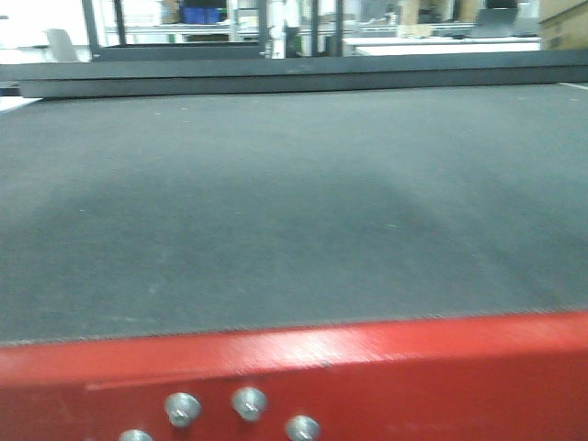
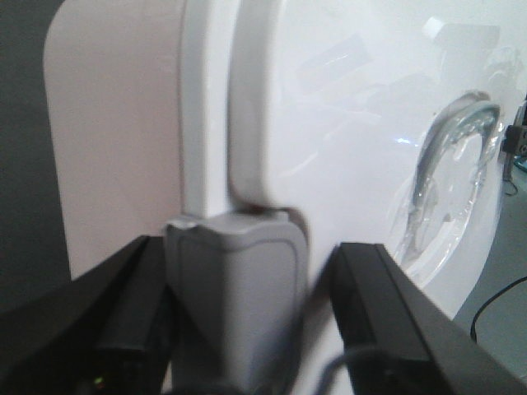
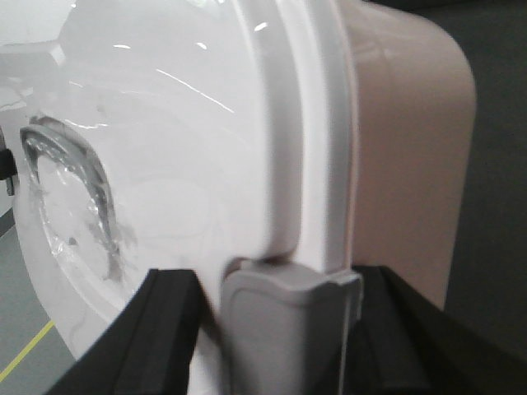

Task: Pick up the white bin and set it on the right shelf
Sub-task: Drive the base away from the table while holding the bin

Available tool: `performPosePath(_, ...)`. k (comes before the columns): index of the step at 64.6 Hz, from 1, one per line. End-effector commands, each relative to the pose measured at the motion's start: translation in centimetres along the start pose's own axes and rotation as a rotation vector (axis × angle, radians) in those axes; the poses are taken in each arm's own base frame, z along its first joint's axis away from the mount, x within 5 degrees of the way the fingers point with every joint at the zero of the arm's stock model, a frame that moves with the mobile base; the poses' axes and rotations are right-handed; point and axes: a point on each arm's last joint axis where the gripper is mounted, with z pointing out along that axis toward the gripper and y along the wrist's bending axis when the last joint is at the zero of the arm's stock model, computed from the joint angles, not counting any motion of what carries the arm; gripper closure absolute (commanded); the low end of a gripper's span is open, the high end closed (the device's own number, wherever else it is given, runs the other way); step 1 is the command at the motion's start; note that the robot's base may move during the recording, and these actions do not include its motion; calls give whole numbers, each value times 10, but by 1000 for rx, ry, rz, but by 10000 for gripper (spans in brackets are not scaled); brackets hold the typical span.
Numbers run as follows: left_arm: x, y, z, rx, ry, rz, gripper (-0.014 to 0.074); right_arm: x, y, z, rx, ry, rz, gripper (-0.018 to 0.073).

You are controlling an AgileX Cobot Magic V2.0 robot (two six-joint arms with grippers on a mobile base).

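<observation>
Here left gripper [image 2: 247,255] clamps grey latch [image 2: 235,309] on glossy white bin [image 2: 346,123]; right gripper [image 3: 276,280] likewise.

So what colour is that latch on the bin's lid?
Grey latch on the white bin; clearest in the left wrist view.

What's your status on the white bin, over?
Left gripper and right gripper each straddle a grey latch on the white bin; clamp unclear. Red-framed table ahead; right shelf not in view.
</observation>
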Motion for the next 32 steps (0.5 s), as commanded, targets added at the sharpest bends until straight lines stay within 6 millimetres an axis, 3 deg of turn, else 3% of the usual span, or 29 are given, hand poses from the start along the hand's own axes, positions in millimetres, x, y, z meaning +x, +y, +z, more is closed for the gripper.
performPosePath(1,-15,-34,-11,200,-114,-16,335,-9,35,-9,-203,-54,0,150)
performPosePath(32,-15,-33,-10,201,-110,-18,335,-9,35,-9,-203,-54,0,150)
